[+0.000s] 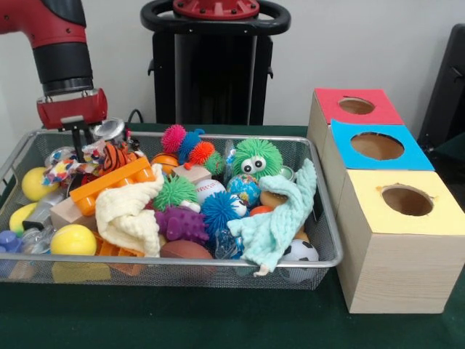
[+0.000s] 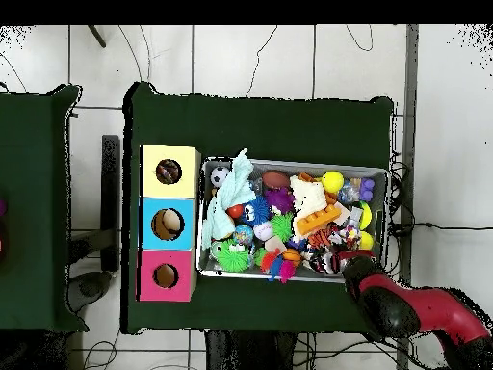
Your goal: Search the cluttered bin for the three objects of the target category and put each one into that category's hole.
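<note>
The wire-mesh bin [image 1: 325,218] is full of toys. One white cloth printed with coloured hearts and spots [image 1: 67,169] lies bunched in the bin's far left corner in the front view. My gripper [image 1: 77,144] hangs at a tilt over it, its tip at the cloth's top. I cannot tell whether it grips the cloth. In the overhead view the gripper [image 2: 349,258] is at the bin's [image 2: 289,162] lower right corner. Other printed cloths are hidden. The yellow-faced box's hole [image 1: 407,200] is right of the bin; it also shows in the overhead view [image 2: 168,171].
A mint-green cloth [image 1: 280,218] drapes over the bin's right end and a cream-yellow cloth [image 1: 131,214] lies at its middle left. Spiky balls, yellow balls and an orange block surround them. Blue-faced [image 1: 376,145] and red-faced [image 1: 356,105] boxes stand behind the yellow one.
</note>
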You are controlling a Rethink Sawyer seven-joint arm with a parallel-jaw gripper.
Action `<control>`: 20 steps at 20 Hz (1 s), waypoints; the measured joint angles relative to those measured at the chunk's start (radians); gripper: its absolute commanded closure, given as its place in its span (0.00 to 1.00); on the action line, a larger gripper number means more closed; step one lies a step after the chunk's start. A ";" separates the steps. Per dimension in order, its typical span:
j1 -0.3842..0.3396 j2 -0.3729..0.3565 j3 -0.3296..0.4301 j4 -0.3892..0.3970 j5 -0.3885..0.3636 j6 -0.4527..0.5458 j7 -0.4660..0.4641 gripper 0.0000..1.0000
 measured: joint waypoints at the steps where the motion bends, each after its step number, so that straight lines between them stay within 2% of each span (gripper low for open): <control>1: -0.003 0.000 0.006 0.000 0.001 0.000 0.000 1.00; 13: -0.013 -0.036 0.056 0.000 0.007 0.000 0.000 1.00; 20: -0.017 -0.110 0.089 0.003 0.010 0.000 0.000 1.00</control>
